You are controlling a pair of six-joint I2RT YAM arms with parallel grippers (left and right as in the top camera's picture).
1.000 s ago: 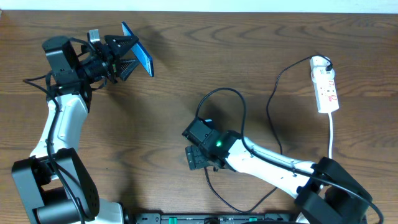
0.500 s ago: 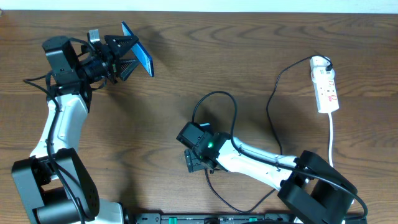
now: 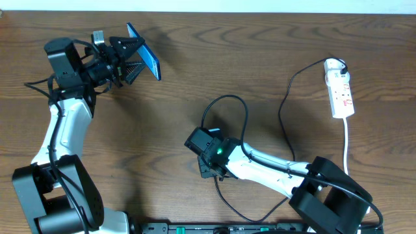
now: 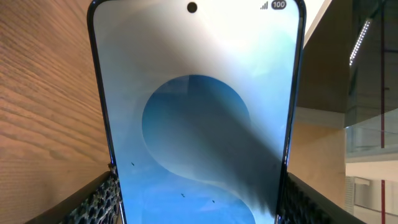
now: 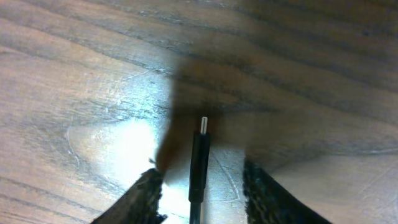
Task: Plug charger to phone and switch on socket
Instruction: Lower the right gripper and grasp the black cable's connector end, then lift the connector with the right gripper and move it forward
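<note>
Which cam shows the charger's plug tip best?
Right wrist: the plug tip fills a close-up, lying between the fingers of the right gripper. Overhead shows only the cable loop; the gripper covers the tip there. Left wrist shows only the phone.

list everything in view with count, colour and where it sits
phone: 1, blue screen with black edges, upper left, held in the left gripper
charger: 1, black, thin cable looping across the middle and running to the socket, plug tip on the table
socket: 1, white with red markings, flat at far right
white cord: 1, white, from the socket toward the near edge
table: 1, brown wood, under everything
left gripper: 1, black, shut on the phone
right gripper: 1, black, open, fingers either side of the charger tip
</note>
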